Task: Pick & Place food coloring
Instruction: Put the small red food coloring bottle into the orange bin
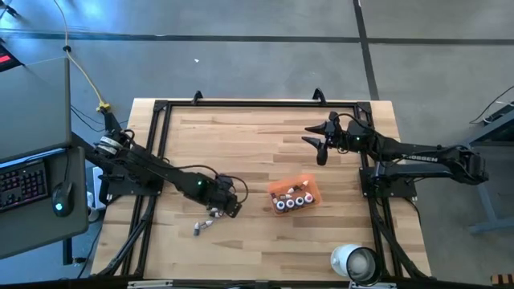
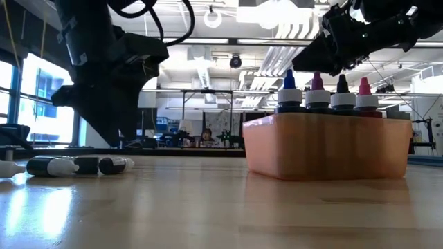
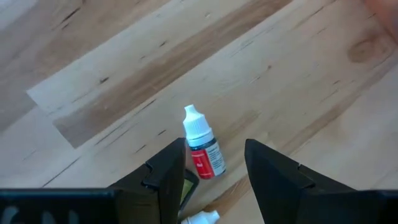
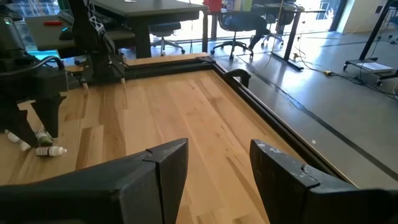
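Note:
Small whitish dropper bottles lie on their sides on the wood near the table's near-left part [image 1: 206, 224], [image 2: 69, 165]. Others stand upright in the translucent orange tray [image 1: 295, 195], [image 2: 329, 146], showing blue, magenta, dark and red caps. My left gripper [image 1: 230, 205], [image 3: 214, 168] hangs low over the loose bottles, open. A white-capped, red-labelled bottle [image 3: 203, 152] lies between its fingers, and a second white cap [image 3: 202, 217] shows just below. My right gripper [image 1: 321, 143], [image 4: 217, 168] is open and waits in the air over the table's far-right part.
A big white round cup [image 1: 356, 263] stands at the near edge, to the right. A black frame [image 1: 165, 108] runs along the table's far and side edges. Bare wood lies between the tray and the far edge. A desk with keyboard and mouse [image 1: 32, 185] is left of the table.

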`<state>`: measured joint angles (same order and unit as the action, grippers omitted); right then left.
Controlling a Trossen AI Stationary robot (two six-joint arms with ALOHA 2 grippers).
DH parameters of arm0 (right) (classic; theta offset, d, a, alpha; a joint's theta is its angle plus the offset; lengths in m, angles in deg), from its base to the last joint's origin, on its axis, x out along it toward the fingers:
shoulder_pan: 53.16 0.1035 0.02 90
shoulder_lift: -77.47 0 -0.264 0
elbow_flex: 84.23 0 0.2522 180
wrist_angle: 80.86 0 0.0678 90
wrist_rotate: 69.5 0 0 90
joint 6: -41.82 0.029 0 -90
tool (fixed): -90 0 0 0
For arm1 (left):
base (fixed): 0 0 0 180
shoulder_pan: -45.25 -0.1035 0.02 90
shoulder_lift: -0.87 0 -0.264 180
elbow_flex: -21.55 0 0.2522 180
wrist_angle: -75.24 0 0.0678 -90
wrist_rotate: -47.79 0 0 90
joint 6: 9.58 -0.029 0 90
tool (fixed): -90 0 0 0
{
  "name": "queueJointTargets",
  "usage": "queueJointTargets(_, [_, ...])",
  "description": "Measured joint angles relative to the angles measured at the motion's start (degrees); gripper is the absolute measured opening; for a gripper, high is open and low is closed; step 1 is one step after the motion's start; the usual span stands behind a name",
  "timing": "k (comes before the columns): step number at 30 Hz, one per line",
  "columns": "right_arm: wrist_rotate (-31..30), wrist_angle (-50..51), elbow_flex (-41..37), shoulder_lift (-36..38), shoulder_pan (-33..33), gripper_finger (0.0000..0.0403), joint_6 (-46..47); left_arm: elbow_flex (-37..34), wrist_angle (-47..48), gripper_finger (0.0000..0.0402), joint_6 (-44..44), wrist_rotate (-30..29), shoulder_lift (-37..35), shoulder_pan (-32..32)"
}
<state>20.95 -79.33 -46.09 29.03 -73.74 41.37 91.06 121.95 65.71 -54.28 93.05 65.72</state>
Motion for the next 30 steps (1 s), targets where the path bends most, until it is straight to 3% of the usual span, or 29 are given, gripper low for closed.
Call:
queueJointTargets(11, [0.0, -0.1, 0.0, 0.0, 0.0, 0.0167, 0.0, 0.1, -1.3, 0.0165, 1.5, 5.3, 5.1, 0.1])
queueJointTargets(30, [0.0, -0.5, 0.0, -0.7, 0.0, 0.0167, 0.0, 0.2, -2.0, 0.016, 1.6, 2.3, 6.6, 0.2])
